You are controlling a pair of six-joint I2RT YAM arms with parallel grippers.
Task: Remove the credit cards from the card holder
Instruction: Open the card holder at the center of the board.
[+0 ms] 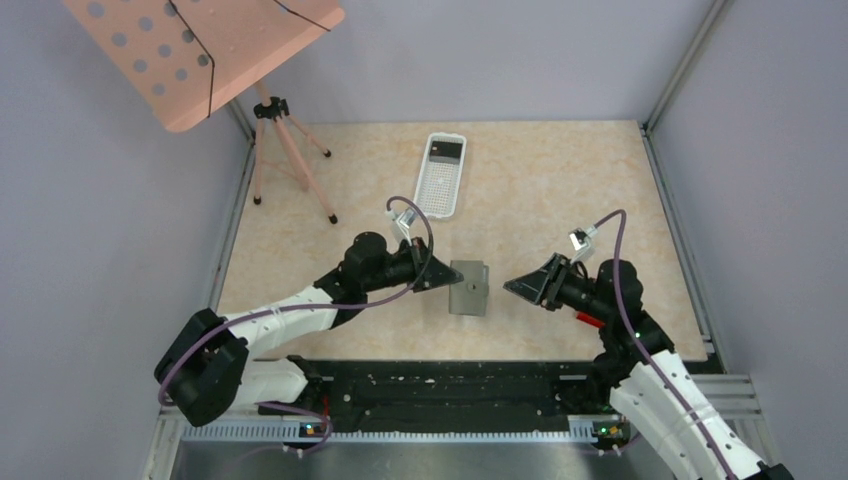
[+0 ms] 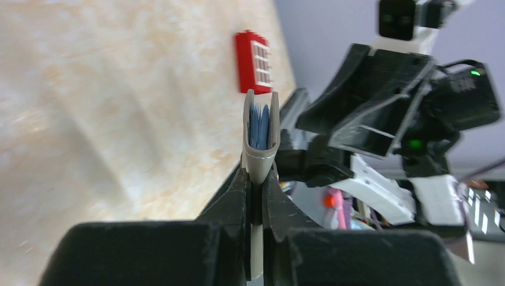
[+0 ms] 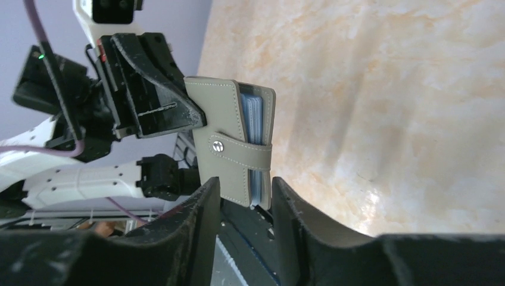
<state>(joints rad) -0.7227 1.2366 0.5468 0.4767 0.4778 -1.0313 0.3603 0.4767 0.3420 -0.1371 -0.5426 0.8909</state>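
- We see the card holder [image 1: 468,288] near the middle of a pale, beige-marbled table [image 1: 560,190], folded, with its snap strap [image 3: 238,154] fastened across the open edge.
- The left claw [image 2: 256,196] is pressed together on the holder's folded spine; blue inner pockets [image 2: 259,126] show between the grey covers.
- The right claw [image 3: 245,199] stands just to the right of the holder, fingers spread and not touching it.
- A red card with white squares [image 2: 256,60] lies flat on the table beyond the holder, on the right arm's side.
- Behind the holder sits a white perforated basket [image 1: 441,178].
- Far to the holder's back left, a pink perforated board [image 1: 200,50] stands on a tripod [image 1: 285,150].
- Plain lilac-grey walls [image 1: 500,50] with metal corner posts [image 1: 685,60] close in the table.
- The holder does not touch the table.
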